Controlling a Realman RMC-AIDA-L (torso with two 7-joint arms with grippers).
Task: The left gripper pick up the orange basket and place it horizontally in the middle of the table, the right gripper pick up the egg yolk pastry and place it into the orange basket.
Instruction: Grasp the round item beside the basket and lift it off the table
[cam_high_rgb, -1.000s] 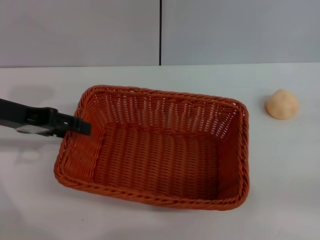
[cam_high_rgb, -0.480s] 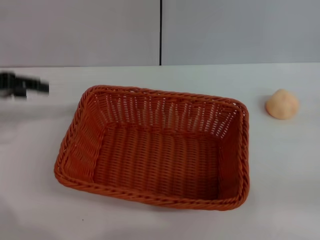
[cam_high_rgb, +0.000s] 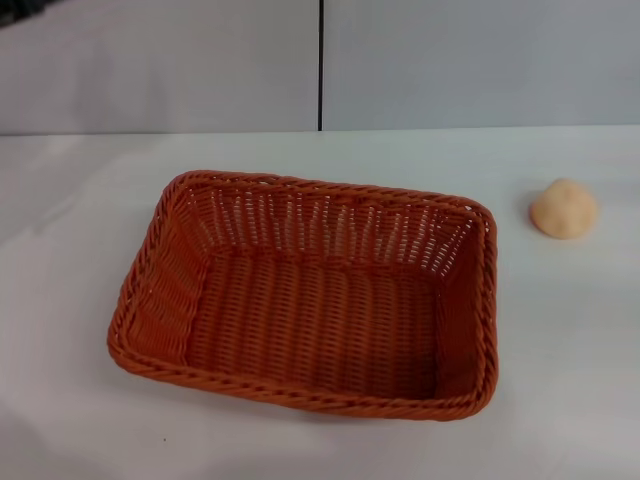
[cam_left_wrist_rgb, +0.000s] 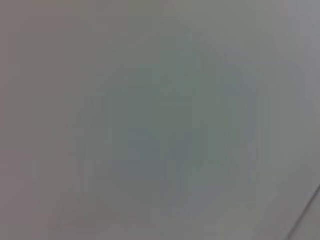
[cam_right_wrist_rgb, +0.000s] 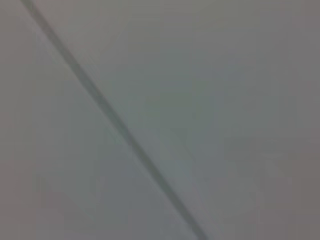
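Baskets, count: we counted one, the orange basket (cam_high_rgb: 310, 295), a rectangular woven piece with a braided rim and sloping open-weave sides.
Basket, place: we found it on the table (cam_high_rgb: 560, 340) near the middle, its long side running roughly parallel to the near edge, slightly turned, so that its left end lay a little farther from the near edge than its right end.
Basket, contents: we saw only its own woven floor inside.
Pastries, count: we counted one, the egg yolk pastry (cam_high_rgb: 564, 208), a small pale peach dome.
Pastry, place: we recorded it on the bare tabletop toward the right edge and the far side, well apart from the basket's right end and outside its rim.
Table, count: one, white and smooth, carrying both items.
Left gripper: in the head view we noted only a dark sliver at the top left corner, above the table's far edge and against the wall; we could not say for certain that it belonged to the arm, and we cannot tell whether the jaws stood apart or together. It touched and held nothing that we could see.
Right gripper: we did not see it in any view.
Wrist views: both showed us only a plain grey surface crossed by a thin dark line; neither showed fingers, basket or pastry.
Wall: grey panels (cam_high_rgb: 160, 60) behind the far edge, divided by one vertical dark seam (cam_high_rgb: 321, 65).
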